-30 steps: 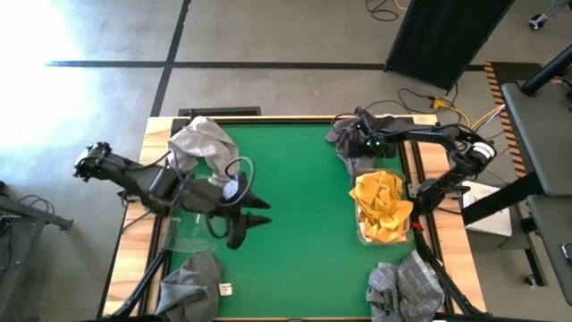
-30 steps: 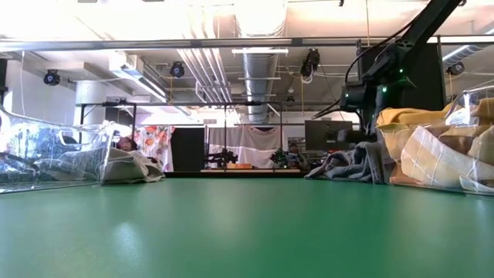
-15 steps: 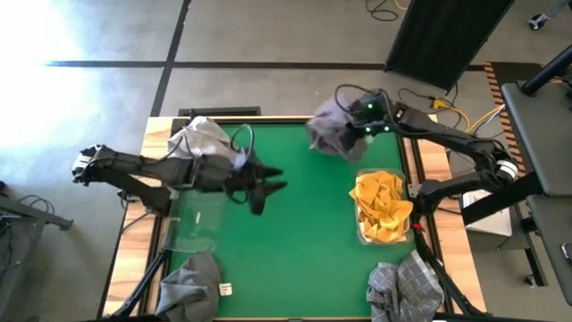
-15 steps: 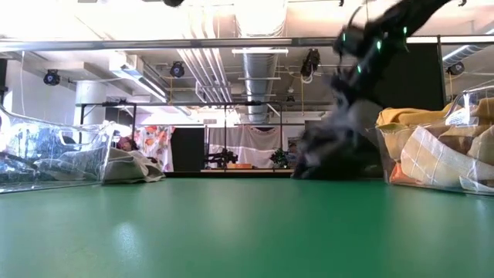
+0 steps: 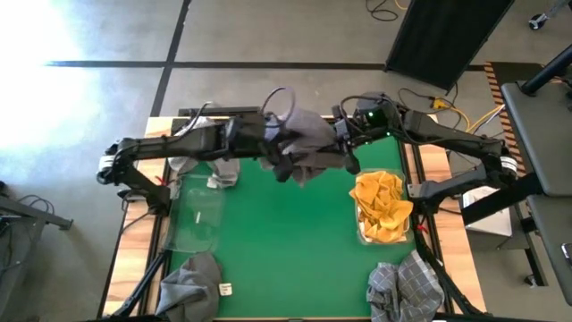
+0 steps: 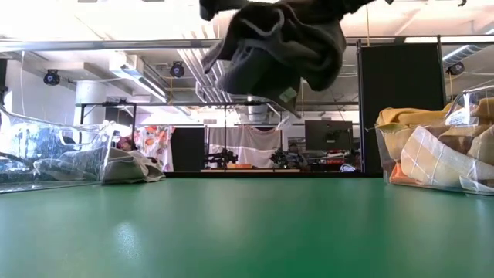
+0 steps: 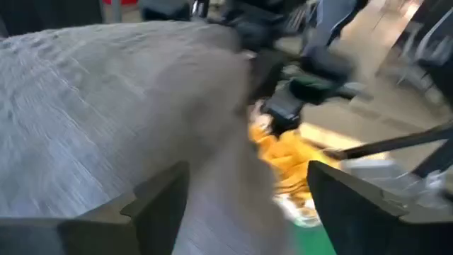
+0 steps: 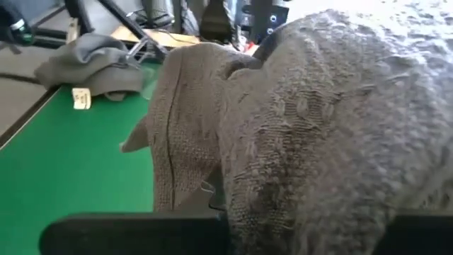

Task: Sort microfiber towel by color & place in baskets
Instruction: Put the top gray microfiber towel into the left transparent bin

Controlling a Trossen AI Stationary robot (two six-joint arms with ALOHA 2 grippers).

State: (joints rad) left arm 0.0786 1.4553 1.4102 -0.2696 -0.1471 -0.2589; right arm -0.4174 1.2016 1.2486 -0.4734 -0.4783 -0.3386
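Orange-yellow towels point(image 5: 382, 207) in right basket point(image 5: 361, 234); left basket point(image 5: 197, 224).

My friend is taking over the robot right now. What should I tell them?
Right gripper: holding a grey towel in the air over the table's far middle.
Left gripper: open, at that same towel.
Right basket: full of yellow towels.
Left basket: looks empty from above.
Left to do: grey towels at the front-left corner, front-right corner and behind the left arm.
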